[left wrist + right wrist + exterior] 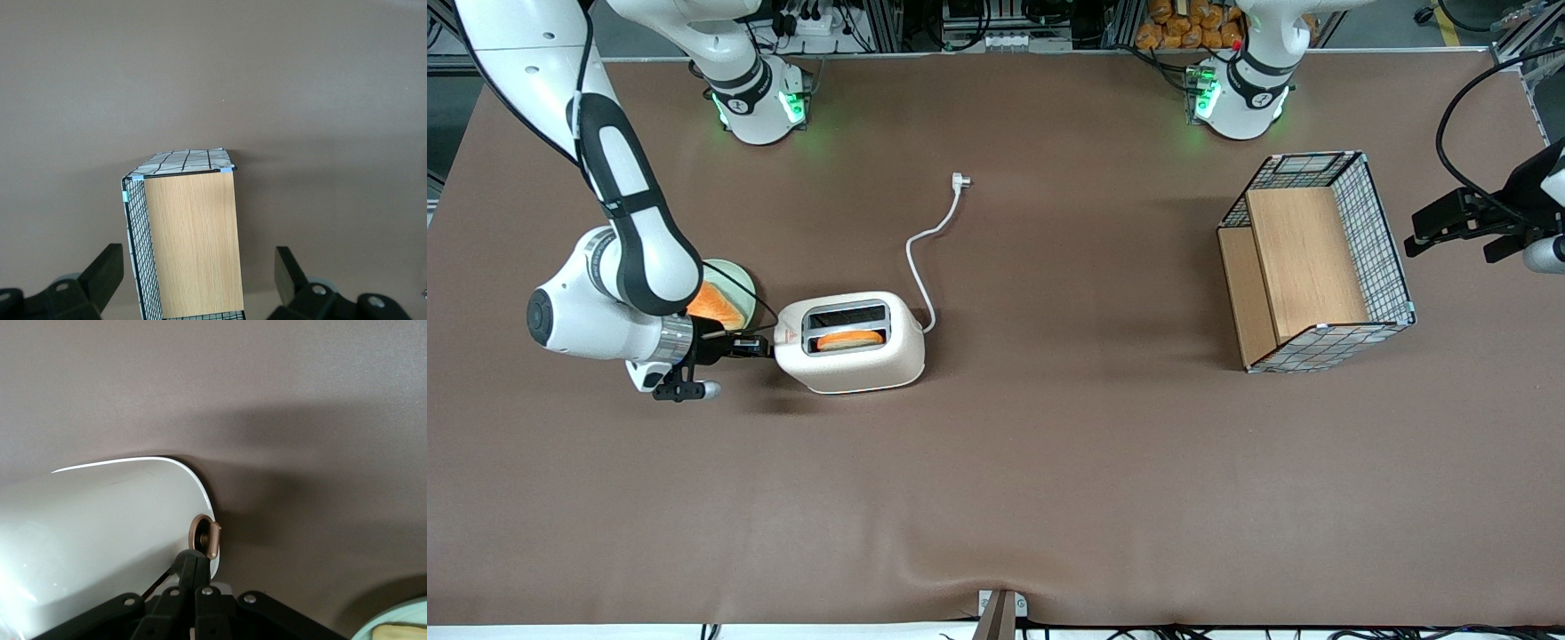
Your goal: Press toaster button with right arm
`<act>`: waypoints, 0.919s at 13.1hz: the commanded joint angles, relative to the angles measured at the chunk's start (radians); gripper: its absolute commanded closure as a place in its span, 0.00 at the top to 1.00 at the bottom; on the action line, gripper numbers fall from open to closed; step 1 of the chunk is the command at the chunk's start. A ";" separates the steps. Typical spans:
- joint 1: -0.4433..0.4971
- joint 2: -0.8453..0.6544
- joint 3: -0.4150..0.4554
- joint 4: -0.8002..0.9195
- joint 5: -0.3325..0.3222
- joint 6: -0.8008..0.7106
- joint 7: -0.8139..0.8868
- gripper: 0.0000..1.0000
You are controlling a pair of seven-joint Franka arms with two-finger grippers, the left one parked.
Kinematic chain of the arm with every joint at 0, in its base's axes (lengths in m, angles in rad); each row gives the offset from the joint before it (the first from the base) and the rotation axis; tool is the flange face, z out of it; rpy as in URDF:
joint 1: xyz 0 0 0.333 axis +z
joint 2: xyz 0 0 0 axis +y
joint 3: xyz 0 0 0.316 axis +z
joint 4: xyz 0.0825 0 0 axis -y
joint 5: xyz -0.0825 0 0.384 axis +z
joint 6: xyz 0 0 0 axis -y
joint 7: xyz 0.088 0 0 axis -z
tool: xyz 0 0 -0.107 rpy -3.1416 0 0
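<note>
Right wrist view shows the gripper (193, 577), fingers pinched together holding nothing, forming one blunt tip against the toaster button (205, 537) on the toaster (100, 533).

Robotics lab: bench-mounted arm bases (756, 102), cabling, brown-covered table (1049, 462).

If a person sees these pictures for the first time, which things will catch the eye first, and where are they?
First comes the cream-white toaster on the brown table, with an orange slice in the slot nearer the front camera. The right arm reaches low beside it, its claw shut at the toaster's narrow end, just by the toaster button. Toward the parked arm's end stands a wire basket with wooden panels.
</note>
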 commanded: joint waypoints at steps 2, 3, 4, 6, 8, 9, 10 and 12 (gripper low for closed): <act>0.014 0.028 0.000 -0.023 0.030 0.050 -0.036 0.00; 0.014 0.028 0.000 -0.023 0.030 0.050 -0.036 0.00; 0.014 0.028 0.000 -0.022 0.030 0.050 -0.035 0.00; 0.013 0.028 0.000 -0.019 0.028 0.044 -0.036 0.00; 0.013 0.028 0.000 -0.011 0.028 0.036 -0.035 0.00; 0.013 0.028 0.000 -0.011 0.028 0.036 -0.036 0.00; 0.013 0.026 0.000 -0.009 0.028 0.033 -0.035 0.00; 0.011 0.028 0.000 -0.008 0.028 0.030 -0.036 0.00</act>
